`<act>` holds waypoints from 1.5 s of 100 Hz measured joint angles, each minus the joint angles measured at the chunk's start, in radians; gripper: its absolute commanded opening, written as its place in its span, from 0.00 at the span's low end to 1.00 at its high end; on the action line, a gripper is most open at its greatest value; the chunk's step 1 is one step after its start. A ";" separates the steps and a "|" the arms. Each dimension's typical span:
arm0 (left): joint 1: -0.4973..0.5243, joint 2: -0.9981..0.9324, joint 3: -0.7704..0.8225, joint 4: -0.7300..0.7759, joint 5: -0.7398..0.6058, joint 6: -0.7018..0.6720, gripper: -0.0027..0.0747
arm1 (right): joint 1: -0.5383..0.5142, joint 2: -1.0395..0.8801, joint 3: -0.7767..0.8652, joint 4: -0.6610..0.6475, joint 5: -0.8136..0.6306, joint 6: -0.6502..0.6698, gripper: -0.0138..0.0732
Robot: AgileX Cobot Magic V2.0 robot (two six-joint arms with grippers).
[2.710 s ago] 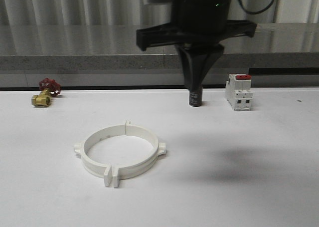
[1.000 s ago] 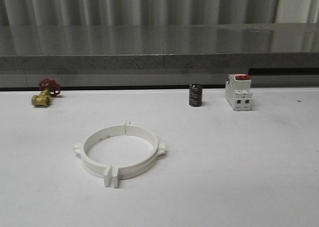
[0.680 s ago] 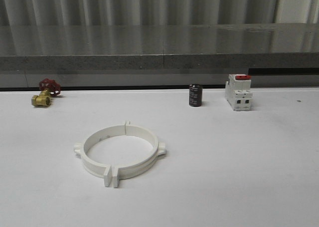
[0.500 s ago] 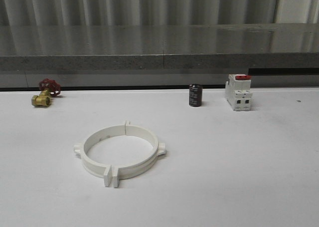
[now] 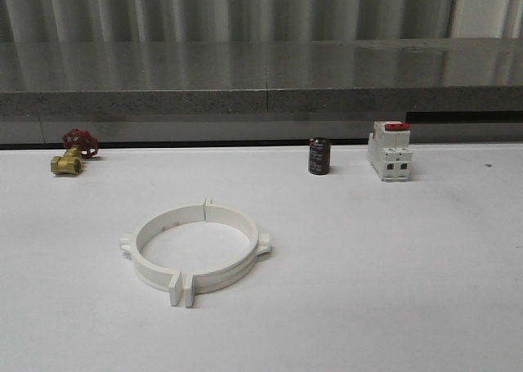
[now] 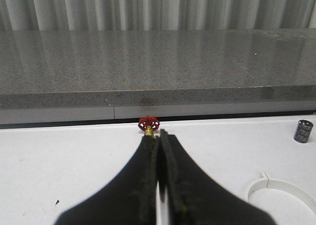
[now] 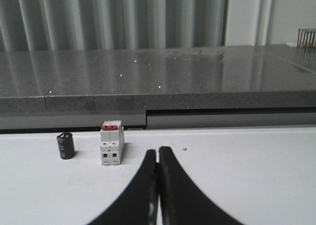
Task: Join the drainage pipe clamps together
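Observation:
The two white drainage pipe clamps (image 5: pixel 194 250) lie on the white table left of centre, joined into one ring. Their flat end tabs meet at the near side (image 5: pixel 181 291) and at the far side (image 5: pixel 207 203). A small lug sticks out on each side. An arc of this ring (image 6: pixel 276 189) appears in the left wrist view, off to one side of my left gripper (image 6: pixel 158 134). That gripper is shut with nothing in it and hangs above the table. My right gripper (image 7: pixel 158 151) is also shut and empty, apart from the ring.
A brass valve with a red handle (image 5: pixel 72 154) sits at the table's far left. A black cylinder (image 5: pixel 319 156) and a white breaker with a red top (image 5: pixel 390 150) stand at the far edge, right of centre. A grey stone ledge (image 5: pixel 261 90) runs behind the table.
The black arm that hung over the far middle of the table 2.7 s ago has left the front view. The ring has not moved.

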 measured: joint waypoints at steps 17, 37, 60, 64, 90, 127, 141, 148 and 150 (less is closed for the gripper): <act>0.000 0.000 0.000 0.000 0.000 0.000 0.01 | -0.040 -0.073 0.017 -0.002 -0.017 0.000 0.08; 0.000 0.000 0.002 0.000 0.000 0.000 0.01 | -0.042 -0.080 0.017 -0.004 0.062 0.000 0.08; 0.000 0.000 0.001 0.000 0.000 0.000 0.01 | -0.042 -0.080 0.017 -0.004 0.083 0.000 0.08; 0.000 0.000 0.001 0.000 0.000 0.000 0.01 | -0.042 -0.080 0.017 -0.004 0.083 0.000 0.08; 0.000 0.000 0.002 0.000 0.000 0.000 0.01 | -0.042 -0.080 0.017 -0.004 0.083 0.000 0.08; 0.000 0.000 0.002 0.000 0.000 0.000 0.01 | -0.042 -0.080 0.017 -0.004 0.084 -0.001 0.08; 0.000 0.000 0.002 0.000 0.000 0.000 0.01 | -0.042 -0.080 0.017 -0.004 0.086 -0.001 0.08; 0.000 0.000 0.002 0.000 0.000 0.000 0.01 | -0.042 -0.080 0.017 -0.004 0.086 -0.001 0.08; 0.000 0.000 0.002 0.000 0.000 0.000 0.01 | -0.042 -0.080 0.017 -0.004 0.086 -0.001 0.08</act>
